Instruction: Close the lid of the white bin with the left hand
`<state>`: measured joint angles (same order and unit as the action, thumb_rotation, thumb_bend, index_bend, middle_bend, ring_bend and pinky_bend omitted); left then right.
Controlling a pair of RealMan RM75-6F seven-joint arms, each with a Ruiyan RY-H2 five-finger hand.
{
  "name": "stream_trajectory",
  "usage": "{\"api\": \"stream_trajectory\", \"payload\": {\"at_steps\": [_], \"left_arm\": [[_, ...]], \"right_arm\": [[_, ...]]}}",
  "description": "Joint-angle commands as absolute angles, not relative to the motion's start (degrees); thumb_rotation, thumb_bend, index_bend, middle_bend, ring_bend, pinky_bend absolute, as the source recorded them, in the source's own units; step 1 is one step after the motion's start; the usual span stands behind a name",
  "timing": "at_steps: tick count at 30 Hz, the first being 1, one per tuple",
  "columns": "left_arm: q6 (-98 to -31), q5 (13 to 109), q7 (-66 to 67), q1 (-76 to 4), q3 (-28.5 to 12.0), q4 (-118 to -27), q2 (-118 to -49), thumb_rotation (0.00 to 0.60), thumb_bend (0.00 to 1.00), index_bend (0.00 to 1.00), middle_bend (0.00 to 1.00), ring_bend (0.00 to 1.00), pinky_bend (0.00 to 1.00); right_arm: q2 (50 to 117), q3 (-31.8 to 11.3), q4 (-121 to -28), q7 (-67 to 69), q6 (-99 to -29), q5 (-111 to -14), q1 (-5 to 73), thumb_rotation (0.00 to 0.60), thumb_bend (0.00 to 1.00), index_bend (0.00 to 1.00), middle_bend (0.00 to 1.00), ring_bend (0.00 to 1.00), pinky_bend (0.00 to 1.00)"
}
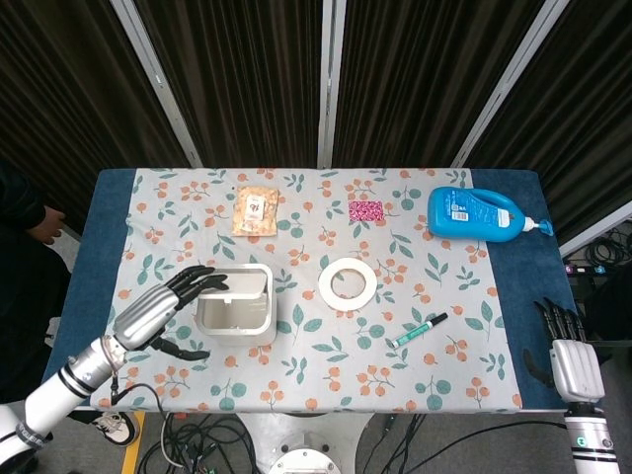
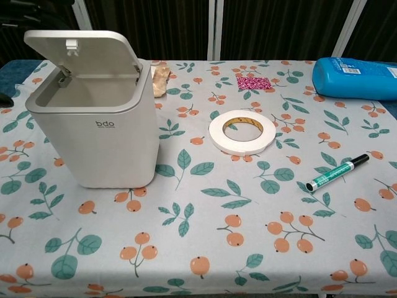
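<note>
Your left hand (image 1: 163, 314), fingers spread and holding nothing, touches the half-lowered lid (image 2: 84, 53) of the upright white bin (image 2: 99, 127) beside it.

The white bin (image 2: 93, 133) stands upright, left of the tape roll (image 2: 242, 131), well apart. Its hinged lid (image 2: 84, 53) is half lowered, tilting over the opening.
</note>
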<state>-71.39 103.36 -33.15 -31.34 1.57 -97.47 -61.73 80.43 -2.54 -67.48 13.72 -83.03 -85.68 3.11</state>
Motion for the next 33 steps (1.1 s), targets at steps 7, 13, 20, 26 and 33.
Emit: {"api": "stream_trajectory", "payload": {"at_steps": [7,13,20,26,33], "left_arm": [[-72.71,104.72,-21.22,-29.37,2.90,-97.15,-64.87,0.527,0.00,0.06,0.19,0.04,0.06],[-73.97,106.25,-14.87,-28.24,3.69,-95.97,-67.19,0.568,0.00,0.06,0.19,0.04,0.06],[-74.69,106.40,-11.43,-27.38,4.34,-94.66,-68.53,0.582,0.00,0.06,0.19,0.04,0.06],[-76.47,107.15,-7.49,-26.44,4.28,-92.47,-70.16,0.596,0.00,0.06,0.19,0.04,0.06],[-76.73,107.64,-3.54,-25.95,4.60,-90.92,-71.44,0.600,0.00,0.06,0.20,0.04,0.06]], "right_arm": [[80.61,-2.44,-67.39,13.51,-82.77,-85.61,3.15,0.600,0.32,0.00,0.00,0.00,0.00],[80.51,-2.48,-67.52,13.41,-82.90,-85.58,3.11,0.600,0.32,0.00,0.00,0.00,0.00],[80.63,-2.45,-67.38,13.42,-82.61,-85.48,3.18,0.600,0.32,0.00,0.00,0.00,0.00],[80.62,-2.56,-67.31,13.41,-82.61,-85.29,3.15,0.600,0.31,0.00,0.00,0.00,0.00],[80.70,-2.56,-67.24,13.38,-82.53,-85.27,3.18,0.600,0.31,0.00,0.00,0.00,0.00]]}}
